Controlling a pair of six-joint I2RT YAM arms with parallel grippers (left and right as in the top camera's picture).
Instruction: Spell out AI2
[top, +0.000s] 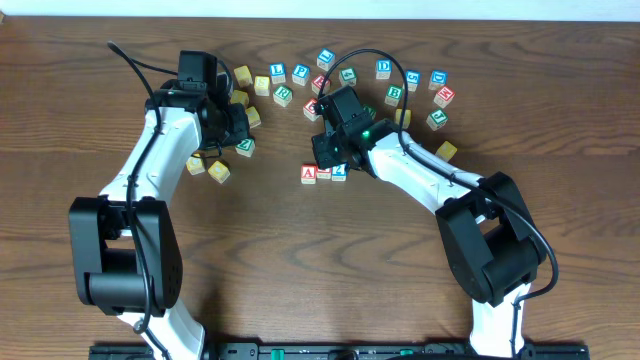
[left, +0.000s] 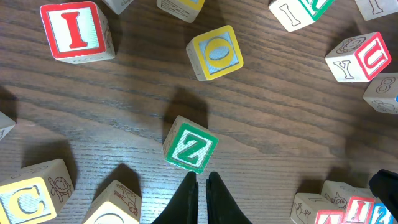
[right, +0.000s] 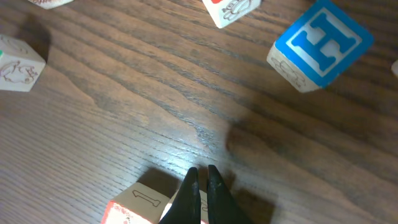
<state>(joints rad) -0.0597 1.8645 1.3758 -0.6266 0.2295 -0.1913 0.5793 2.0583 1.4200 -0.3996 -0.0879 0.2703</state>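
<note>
My right pincer (right: 200, 177) was pinched shut on nothing, with a blue H block (right: 320, 43) ahead to its right. The row starting with the red A block (top: 308, 173) lay just behind it. My left pincer (left: 202, 183) was likewise shut and empty, the green Z block (left: 189, 147) just ahead and the red I block (left: 76, 31) well ahead to the left
</note>
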